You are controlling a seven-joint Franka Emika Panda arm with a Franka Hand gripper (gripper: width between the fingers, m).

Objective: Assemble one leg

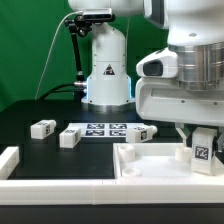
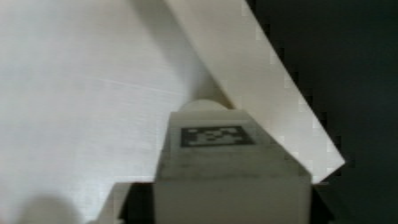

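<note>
My gripper (image 1: 201, 148) is shut on one leg (image 1: 202, 152), a small white post with a square marker tag facing the camera. It holds the leg upright over the near right corner of the large white rimmed panel (image 1: 150, 168). In the wrist view the leg (image 2: 217, 150) sits between the dark fingers (image 2: 143, 205), above the panel's flat face (image 2: 89, 100) and close to its raised rim (image 2: 249, 70). I cannot tell whether the leg touches the panel. Three more legs lie on the black table: one (image 1: 42, 128), a second (image 1: 69, 137) and a third (image 1: 145, 133).
The marker board (image 1: 105, 129) lies flat behind the panel, between the loose legs. A white block (image 1: 8, 160) stands at the exterior view's left edge. A white bar (image 1: 60, 188) runs along the front. The robot base (image 1: 105, 70) stands at the back.
</note>
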